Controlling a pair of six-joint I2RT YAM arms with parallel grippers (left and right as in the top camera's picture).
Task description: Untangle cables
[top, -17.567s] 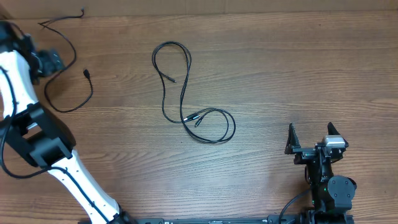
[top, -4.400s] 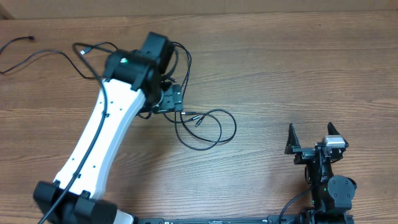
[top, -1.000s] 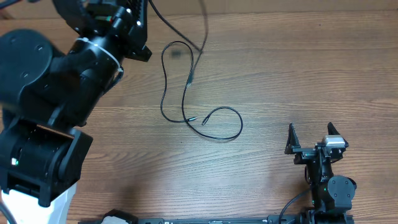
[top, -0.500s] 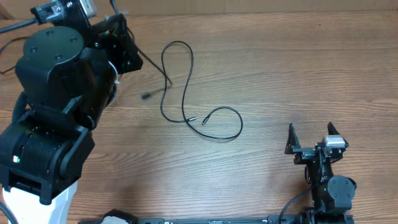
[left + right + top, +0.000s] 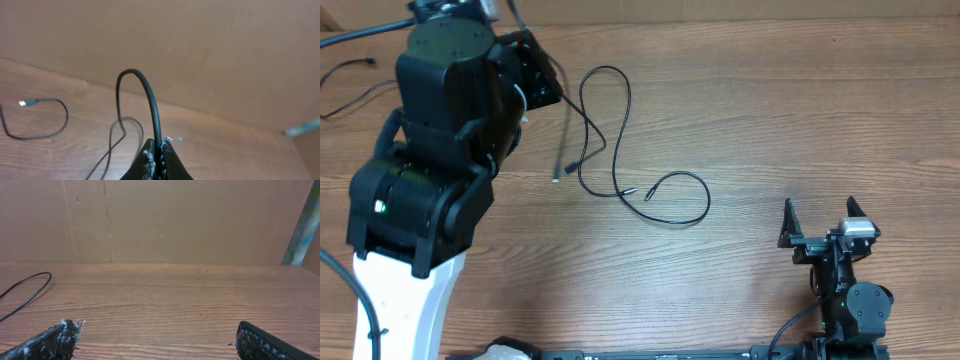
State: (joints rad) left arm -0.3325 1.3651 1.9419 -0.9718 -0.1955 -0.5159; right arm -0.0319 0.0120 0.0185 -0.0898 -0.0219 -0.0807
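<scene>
Nearest the bases: right end effector [image 5: 819, 207] sits low over the tabletop [image 5: 770, 120], jaws wide apart with nothing in them. It is well apart from every cable, so no hazard there and no help either. Mid-tabletop: looped cable [image 5: 628, 100] lies slack in an S, with two small plugs near its middle. Cannot tell whether it is one cord or two. Just beside its left bend hangs the tail plug [image 5: 557, 180] of the held cable [image 5: 152, 100]. Main risk, as I judge it: if the arm travels sideways with the tail this low, the tail could hook that bend and drag the loop along, knotting up what looks nearly apart. Farther: left end effector [image 5: 160, 147] is raised, jaws pinched fully together on the held cable, which arches up out of the tips. The cord is far thinner than the jaws, so a jerk could let it slide out. Farthest left: another cable [image 5: 67, 115] lies by itself. Dropping the held one across it would make a fresh tangle.
</scene>
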